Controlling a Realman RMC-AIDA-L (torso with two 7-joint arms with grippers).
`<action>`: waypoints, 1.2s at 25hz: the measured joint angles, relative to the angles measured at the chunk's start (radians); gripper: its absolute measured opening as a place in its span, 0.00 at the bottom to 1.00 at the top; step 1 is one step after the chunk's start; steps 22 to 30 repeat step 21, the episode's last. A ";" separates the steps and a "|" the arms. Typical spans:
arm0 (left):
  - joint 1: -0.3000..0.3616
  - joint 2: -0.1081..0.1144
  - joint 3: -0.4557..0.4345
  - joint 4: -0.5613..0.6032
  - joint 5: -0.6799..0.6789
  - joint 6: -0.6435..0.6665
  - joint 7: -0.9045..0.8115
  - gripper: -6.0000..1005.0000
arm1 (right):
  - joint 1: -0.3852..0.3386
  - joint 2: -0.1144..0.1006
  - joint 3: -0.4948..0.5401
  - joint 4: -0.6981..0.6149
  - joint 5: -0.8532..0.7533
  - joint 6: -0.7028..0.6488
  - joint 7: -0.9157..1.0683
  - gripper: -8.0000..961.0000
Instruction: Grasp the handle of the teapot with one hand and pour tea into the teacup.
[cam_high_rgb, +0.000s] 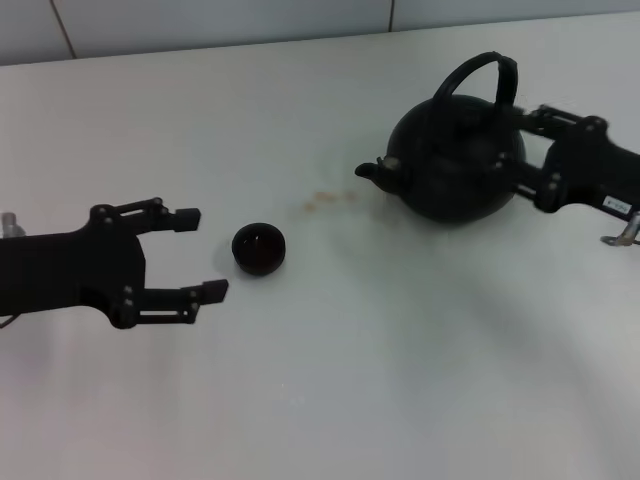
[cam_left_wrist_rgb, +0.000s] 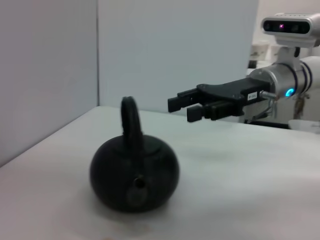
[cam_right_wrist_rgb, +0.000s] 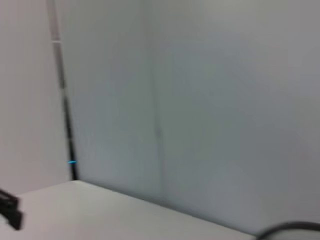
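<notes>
White counter (cam_high_rgb: 330, 400) carries everything. Teapot (cam_high_rgb: 455, 165) sits far right, probably heavy and rigid; best taken at the top of the arched handle (cam_high_rgb: 480, 68). Right tool (cam_high_rgb: 520, 150) is seen just behind the pot, partly open, holding nothing. Left tool (cam_high_rgb: 205, 255) is spread wide beside the small, light teacup (cam_high_rgb: 259, 249).

Bright, even light — soft shadows, right wrist view blurred.

No readable text; arm label illegible.
</notes>
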 joint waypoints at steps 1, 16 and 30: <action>-0.002 -0.001 0.000 0.000 -0.001 0.008 0.000 0.86 | 0.012 -0.001 0.000 -0.002 -0.018 -0.030 0.000 0.61; -0.010 -0.004 0.001 -0.020 -0.186 0.074 0.011 0.86 | 0.125 0.005 -0.084 -0.005 -0.126 -0.121 0.020 0.76; -0.011 -0.003 0.000 -0.033 -0.201 0.072 0.026 0.86 | 0.142 0.004 -0.161 -0.002 -0.128 -0.131 -0.031 0.76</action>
